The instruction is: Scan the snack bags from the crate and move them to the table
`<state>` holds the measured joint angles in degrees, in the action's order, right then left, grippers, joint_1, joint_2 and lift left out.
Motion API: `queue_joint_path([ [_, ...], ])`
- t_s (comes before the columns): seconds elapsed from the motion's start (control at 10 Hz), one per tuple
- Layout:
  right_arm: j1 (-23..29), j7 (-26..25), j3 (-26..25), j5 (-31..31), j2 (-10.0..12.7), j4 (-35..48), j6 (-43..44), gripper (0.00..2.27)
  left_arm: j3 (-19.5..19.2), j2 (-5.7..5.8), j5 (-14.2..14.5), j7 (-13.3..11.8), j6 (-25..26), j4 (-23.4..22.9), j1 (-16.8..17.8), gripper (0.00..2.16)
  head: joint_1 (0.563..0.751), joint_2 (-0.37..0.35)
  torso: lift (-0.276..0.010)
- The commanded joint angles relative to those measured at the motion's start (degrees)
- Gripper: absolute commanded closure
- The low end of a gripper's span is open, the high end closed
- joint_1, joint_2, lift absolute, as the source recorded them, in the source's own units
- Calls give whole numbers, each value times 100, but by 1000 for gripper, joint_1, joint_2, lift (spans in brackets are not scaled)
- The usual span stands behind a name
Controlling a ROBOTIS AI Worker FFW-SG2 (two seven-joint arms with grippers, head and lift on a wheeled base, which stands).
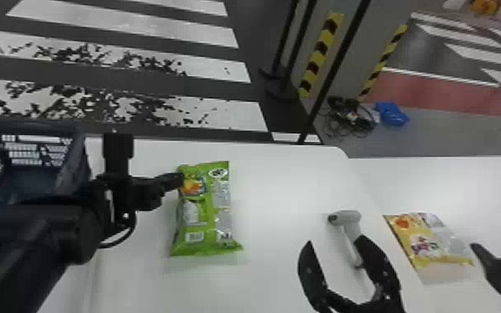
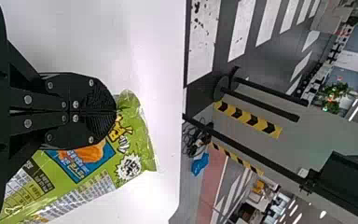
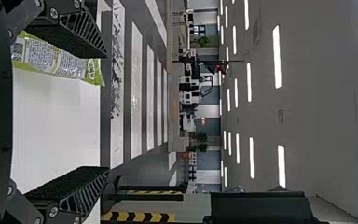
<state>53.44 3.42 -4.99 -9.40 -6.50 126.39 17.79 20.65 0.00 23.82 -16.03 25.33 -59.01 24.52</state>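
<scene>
Lying between green bag [image 1: 214,216] and yellow bag [image 1: 432,243] is a scanner [image 1: 348,218].

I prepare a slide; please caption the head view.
The left gripper pinches a green snack bag; the open right gripper is near a grey scanner.
</scene>
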Motion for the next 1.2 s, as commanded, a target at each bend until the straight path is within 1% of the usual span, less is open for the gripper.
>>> queue_joint_path([
  [0.0,0,0,6,0,0,9,0,144,220,-15,17,3,-23,12,-62,1946,695,-326,-95],
  [0.2,9,0,6,-9,0,9,0,144,545,-15,52,-6,-23,12,-97,1946,695,-346,-95],
  [0.3,9,0,15,-9,0,9,18,144,694,-15,26,3,-41,30,-88,1946,695,-350,-95],
  [0.6,26,0,15,-35,0,9,105,144,914,-15,70,-14,-93,48,-106,1946,695,-350,-95],
  [0.8,35,0,24,-35,9,9,123,144,1195,-15,70,-6,-93,48,-115,1946,695,-350,-95],
  [1.1,53,0,42,-35,26,18,158,144,1318,-15,87,-23,-93,12,-185,1946,695,-350,-95],
])
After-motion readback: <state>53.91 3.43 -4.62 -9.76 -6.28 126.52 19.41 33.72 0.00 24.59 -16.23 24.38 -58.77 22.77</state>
